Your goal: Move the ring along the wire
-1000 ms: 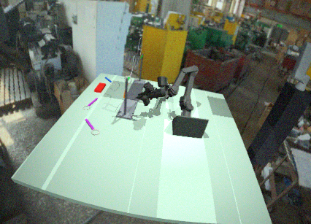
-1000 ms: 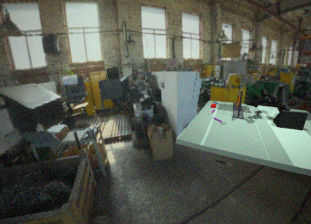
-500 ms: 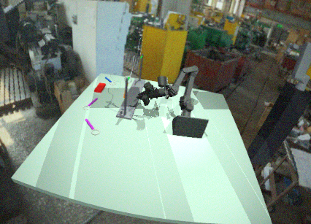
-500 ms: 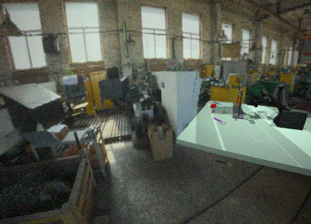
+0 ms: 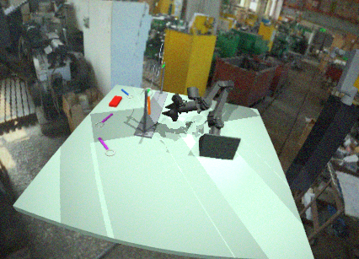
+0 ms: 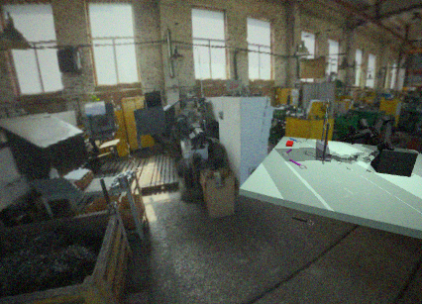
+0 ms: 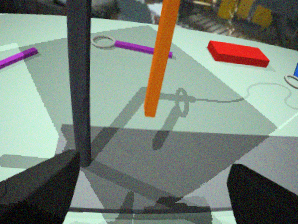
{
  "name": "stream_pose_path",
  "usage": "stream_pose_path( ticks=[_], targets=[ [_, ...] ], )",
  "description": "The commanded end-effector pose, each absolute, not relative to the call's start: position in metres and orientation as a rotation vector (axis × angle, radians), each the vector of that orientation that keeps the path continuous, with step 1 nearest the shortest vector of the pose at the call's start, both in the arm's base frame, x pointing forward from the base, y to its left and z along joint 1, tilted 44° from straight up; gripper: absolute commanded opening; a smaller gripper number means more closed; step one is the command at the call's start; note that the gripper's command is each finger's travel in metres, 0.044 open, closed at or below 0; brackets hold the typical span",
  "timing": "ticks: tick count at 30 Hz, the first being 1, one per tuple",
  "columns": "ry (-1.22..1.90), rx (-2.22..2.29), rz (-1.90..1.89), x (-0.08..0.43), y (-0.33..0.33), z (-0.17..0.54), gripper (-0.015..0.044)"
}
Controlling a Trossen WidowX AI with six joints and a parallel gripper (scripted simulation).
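Observation:
The orange handle (image 5: 148, 105) (image 7: 161, 60) hangs down beside the near post (image 5: 146, 116) (image 7: 80, 85). Its ring is at the green part (image 5: 147, 90) by the top of that post; the ring is too small there to tell its exact fit on the wire, and it is out of the wrist view. The far post (image 5: 163, 79) has a green part (image 5: 163, 66) near its top. My gripper (image 5: 165, 110) (image 7: 156, 168) is open and empty. It is on the arm's side of the handle, with the handle's lower end ahead of the fingertips and apart from them. The thin grey wire is hard to make out.
The posts' grey base (image 5: 156, 111) (image 7: 260, 150) lies below. A red block (image 5: 115, 101) (image 7: 237, 54), a blue-handled ring (image 5: 125, 92) and purple-handled rings (image 5: 107, 118) (image 5: 103, 143) lie on the table beyond. A dark panel (image 5: 219, 147) (image 6: 394, 162) is near the arm's base.

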State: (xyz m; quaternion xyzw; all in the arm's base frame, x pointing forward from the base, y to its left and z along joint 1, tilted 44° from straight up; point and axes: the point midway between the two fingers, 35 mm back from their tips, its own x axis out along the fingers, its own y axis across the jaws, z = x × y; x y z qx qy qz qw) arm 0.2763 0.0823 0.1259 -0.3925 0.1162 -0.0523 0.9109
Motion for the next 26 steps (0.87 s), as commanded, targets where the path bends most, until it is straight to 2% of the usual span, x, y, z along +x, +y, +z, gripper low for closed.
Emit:
stream_pose_path(
  ticks=[1, 3, 26],
  targets=[
    [0.233, -0.803, -0.112, 0.2605, 0.0829, 0.1292, 0.0396],
    [0.233, -0.803, -0.112, 0.2605, 0.0829, 0.1292, 0.044],
    [0.233, -0.803, -0.112, 0.2605, 0.0829, 0.1292, 0.044]
  ],
)
